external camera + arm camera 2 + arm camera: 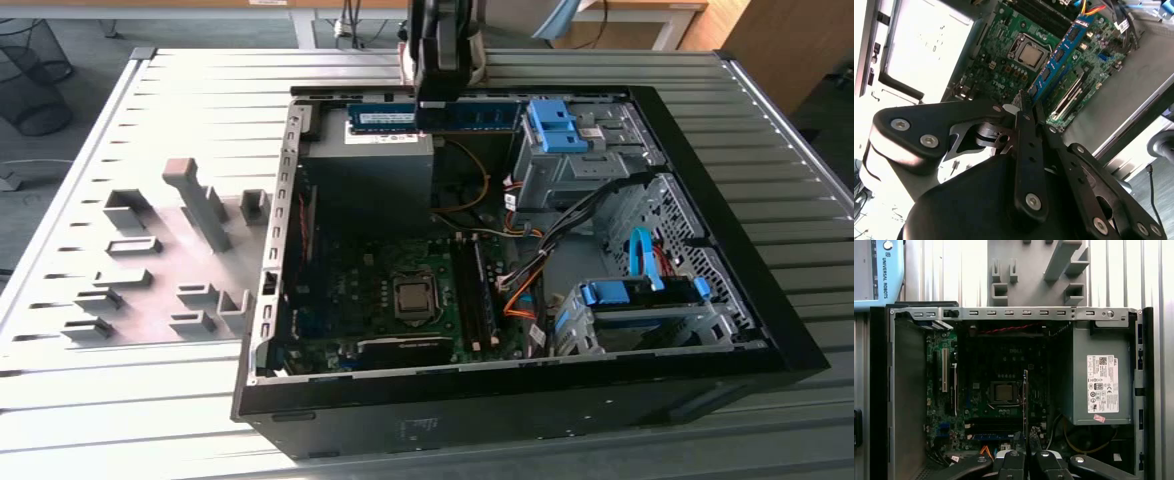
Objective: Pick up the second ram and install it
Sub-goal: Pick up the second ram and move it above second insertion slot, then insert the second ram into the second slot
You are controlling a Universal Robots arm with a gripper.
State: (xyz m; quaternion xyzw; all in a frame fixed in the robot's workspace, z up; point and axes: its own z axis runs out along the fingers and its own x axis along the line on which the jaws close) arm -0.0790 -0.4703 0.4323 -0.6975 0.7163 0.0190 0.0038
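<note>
One ribbed metal tabletop (120, 420) carries an open computer case (534, 405), lying with its insides facing up. Over the case's far end hangs the gripper (439, 100), jaws closed on the second ram (489, 118), a blue stick held level in the air.

The likely trouble is that the stick is well apart from the long black memory slots (470, 290) on the motherboard (347, 300). Any tilt in the grip could bring it down skewed, jamming it on a slot's edge or straining the board.

A grey power supply (367, 175) takes up the far corner of the case. Drive cages (641, 310) with blue clips crowd the exterior view's right. Grey holder blocks (160, 265) stand on the tabletop at the exterior view's left, apart from the case. Orange cables (518, 300) run just beside the slots and could snag. The processor (415, 297) sits bare near the slots.
</note>
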